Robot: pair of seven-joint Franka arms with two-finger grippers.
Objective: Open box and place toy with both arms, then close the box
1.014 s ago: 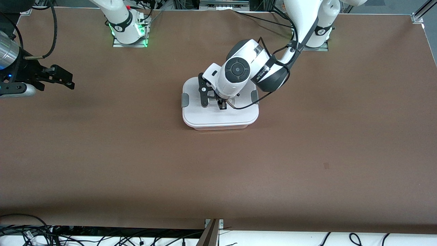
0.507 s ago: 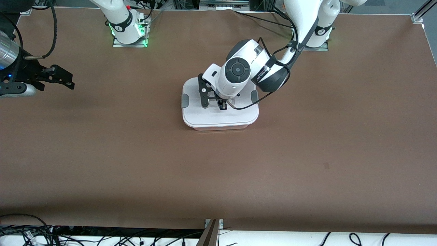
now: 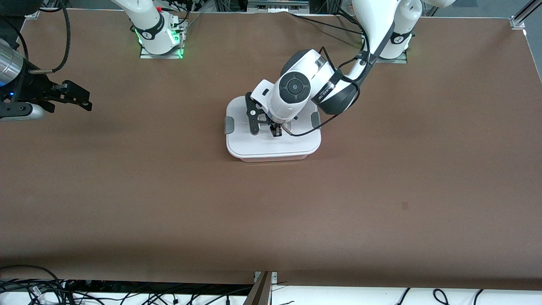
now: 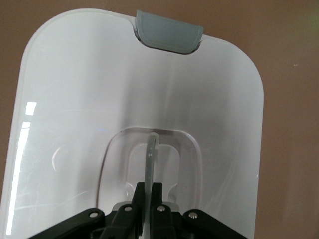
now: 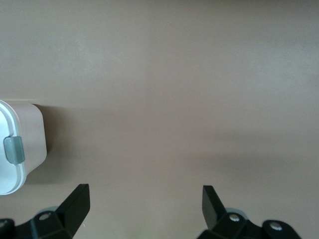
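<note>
Hardly anything has shifted vs the earlier frames: the left arm's wrist has stayed put over the box, and the faint pinkish tint along the tub's nearer edge half a sec ago is gone again, so the lid reads as sitting flat now.

Box (image 3: 273, 146) sits mid-counter (image 3: 381, 190), roughly between the two bases, white lid (image 4: 75, 99) on. Grey side clips show at both ends, the clip (image 3: 229, 125) toward the right arm's end and the other (image 3: 315, 120) toward the left arm's end.

Left gripper (image 3: 276, 130) is down in the lid's recessed centre, fingers (image 4: 157, 196) pinched narrow on the thin upright handle (image 4: 151, 159); handle tab runs straight up between them in the left wrist view.

Right gripper (image 3: 78, 98) waits over the counter near the right arm's end, well apart from the box, fingers (image 5: 77, 201) spread wide w/ nothing between them. Right wrist view catches just a corner of the box w/ one grey clip.

Toy can't be seen in any view.
</note>
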